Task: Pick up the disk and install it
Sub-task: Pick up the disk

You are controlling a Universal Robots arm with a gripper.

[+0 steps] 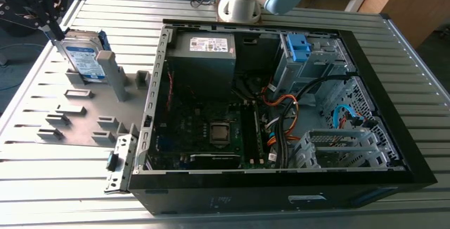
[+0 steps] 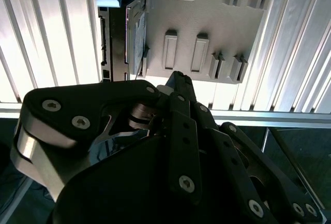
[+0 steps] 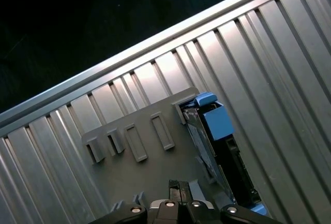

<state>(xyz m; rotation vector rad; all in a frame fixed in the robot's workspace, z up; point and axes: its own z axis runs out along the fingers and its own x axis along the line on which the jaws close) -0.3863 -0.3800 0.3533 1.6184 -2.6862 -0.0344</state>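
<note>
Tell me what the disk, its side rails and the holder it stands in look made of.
The disk seems metal-bodied, silvery at its edge, under a glossy white-and-blue label. The rails look like blue plastic, probably moulded: smooth and evenly coloured. The holder is matt grey, likely plastic; painted metal cannot be ruled out.

The disk (image 1: pixel 83 58) stands on its edge in the grey holder (image 1: pixel 77 129); the gripper (image 1: pixel 52 31) hangs just above it, beside the open computer case (image 1: pixel 281 197).
</note>
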